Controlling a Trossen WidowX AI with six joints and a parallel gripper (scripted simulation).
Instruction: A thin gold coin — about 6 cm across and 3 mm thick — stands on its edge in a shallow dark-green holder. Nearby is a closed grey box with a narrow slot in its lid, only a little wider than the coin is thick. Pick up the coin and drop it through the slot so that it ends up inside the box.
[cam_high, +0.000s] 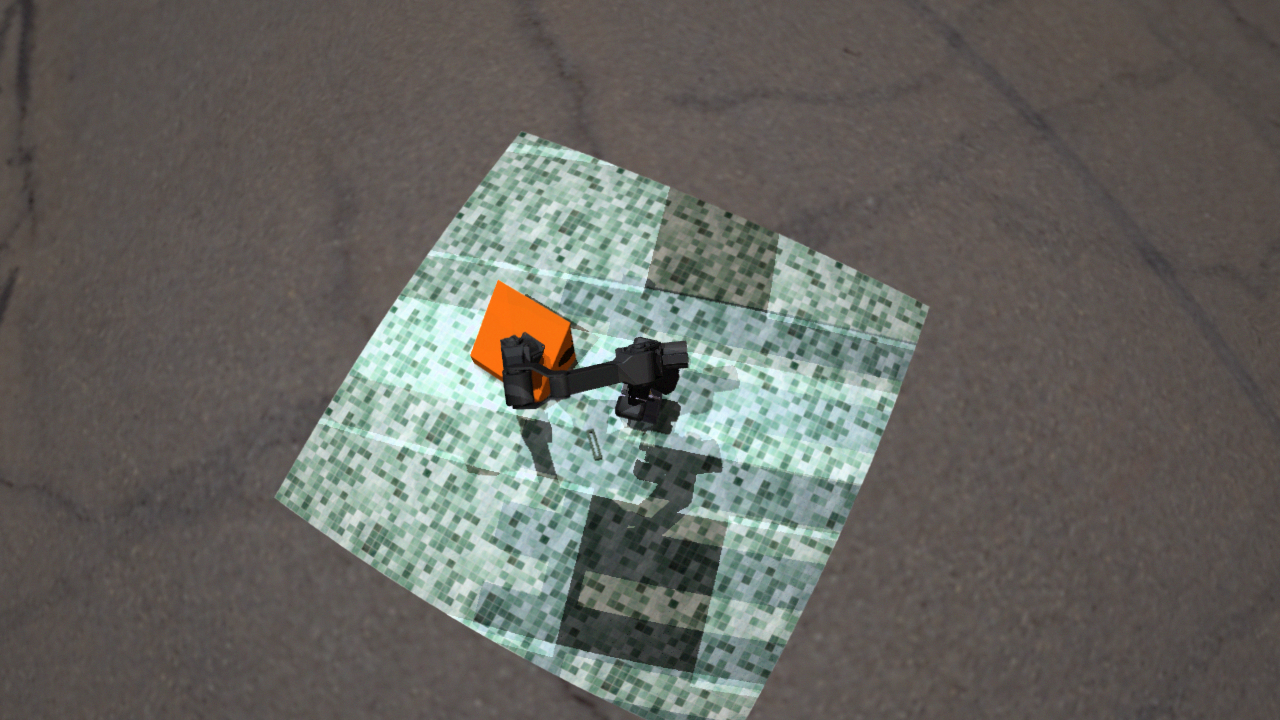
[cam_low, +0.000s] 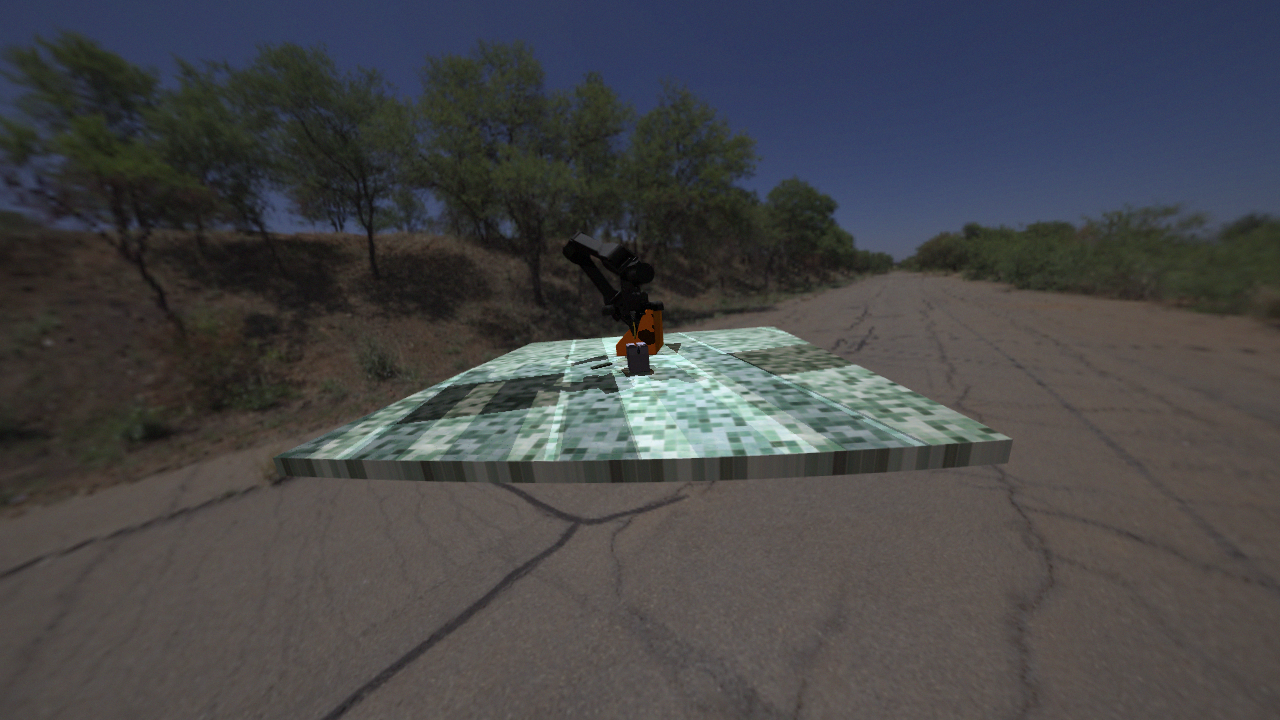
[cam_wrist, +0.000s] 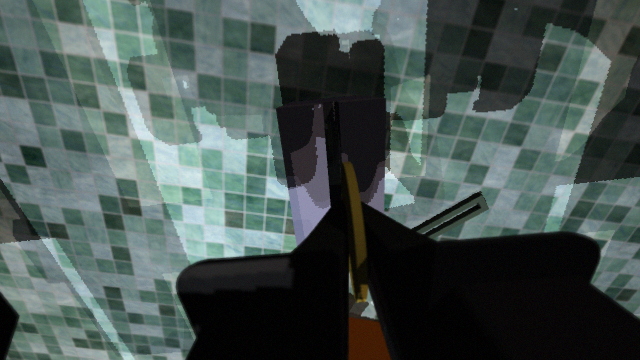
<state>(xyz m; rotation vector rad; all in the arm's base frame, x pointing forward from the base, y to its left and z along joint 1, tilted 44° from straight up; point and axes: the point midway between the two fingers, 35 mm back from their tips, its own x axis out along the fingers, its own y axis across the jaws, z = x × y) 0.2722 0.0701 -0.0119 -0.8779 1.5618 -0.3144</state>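
Note:
My gripper (cam_wrist: 346, 208) is shut on the gold coin (cam_wrist: 356, 225), which stands on edge between the fingertips. The closed grey box (cam_low: 637, 360) (cam_wrist: 362, 130) is beneath and ahead of the coin in the wrist view. The dark slot (cam_wrist: 333, 135) runs lengthwise along its lid. The coin's far end shows just right of the slot's line, and the fingers hide the slot's near part. Whether the coin touches the lid I cannot tell. The arm mostly hides the box in the top view. The shallow holder (cam_high: 595, 445) (cam_wrist: 483, 201) is empty, to the right of the fingers in the wrist view.
The orange base block (cam_high: 519, 322) (cam_wrist: 367, 337) stands behind the gripper, under the arm. The green mosaic table top (cam_high: 429, 546) (cam_low: 501, 447) carries the arm, box and holder. Dark shadows cross it around the box and toward the lower part in the top view.

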